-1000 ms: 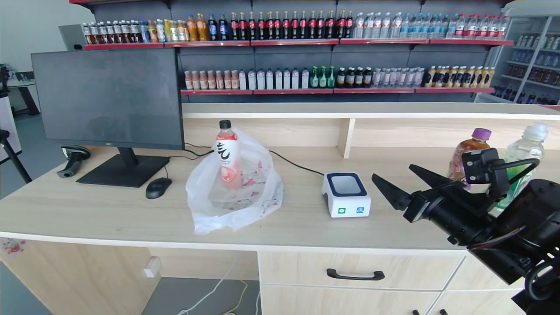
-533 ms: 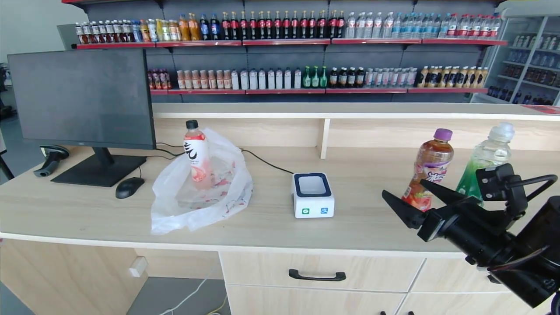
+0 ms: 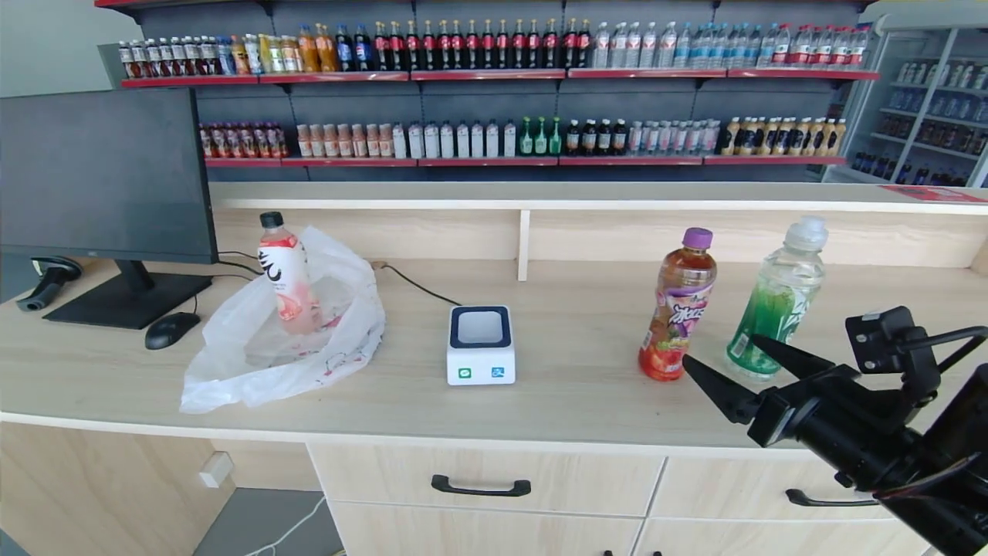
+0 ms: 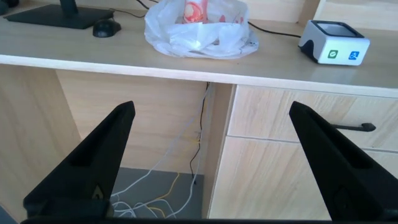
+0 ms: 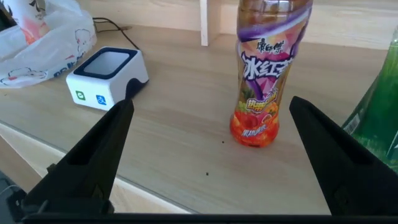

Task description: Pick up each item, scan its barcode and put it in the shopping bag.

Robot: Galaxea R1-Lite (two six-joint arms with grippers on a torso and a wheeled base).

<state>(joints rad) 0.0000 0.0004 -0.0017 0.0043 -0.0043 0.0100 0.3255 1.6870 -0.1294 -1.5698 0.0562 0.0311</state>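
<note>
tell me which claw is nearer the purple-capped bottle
Right. The right claw is open just in front of the purple-capped bottle; the left claw is below the counter, off toward the shopping bag.

On the wooden counter (image 3: 571,386), a pink-labelled bottle (image 3: 284,270) stands upright inside the white shopping bag (image 3: 231,371), with the white barcode scanner (image 3: 480,344) near it on the right. Farther right, a purple-capped drink bottle (image 3: 679,305) and a green-labelled clear bottle (image 3: 776,301) stand close together. The right gripper (image 3: 722,349) hovers just in front of them, fingers spread.
</note>
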